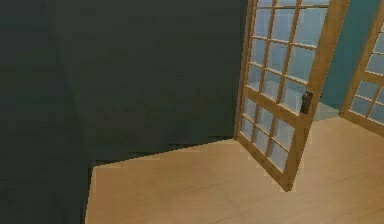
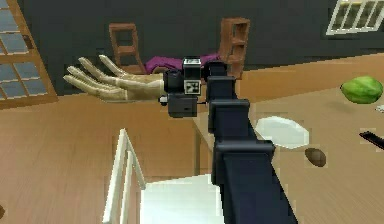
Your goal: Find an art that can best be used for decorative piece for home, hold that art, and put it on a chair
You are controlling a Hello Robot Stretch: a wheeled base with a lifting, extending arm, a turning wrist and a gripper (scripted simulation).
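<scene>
One sculpture (image 2: 105,80) hangs held in my gripper (image 2: 165,90), beyond the white chair (image 2: 175,200), clear of the floor (image 2: 60,150); finger state I cannot tell.

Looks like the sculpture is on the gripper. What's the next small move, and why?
Probably draw the arm back a little. The hand-shaped sculpture hangs at the gripper, clear of the floor, so it seems held, but it sits farther out than the white chair, whose seat lies beside the arm. Retracting should bring it over that seat.
</scene>
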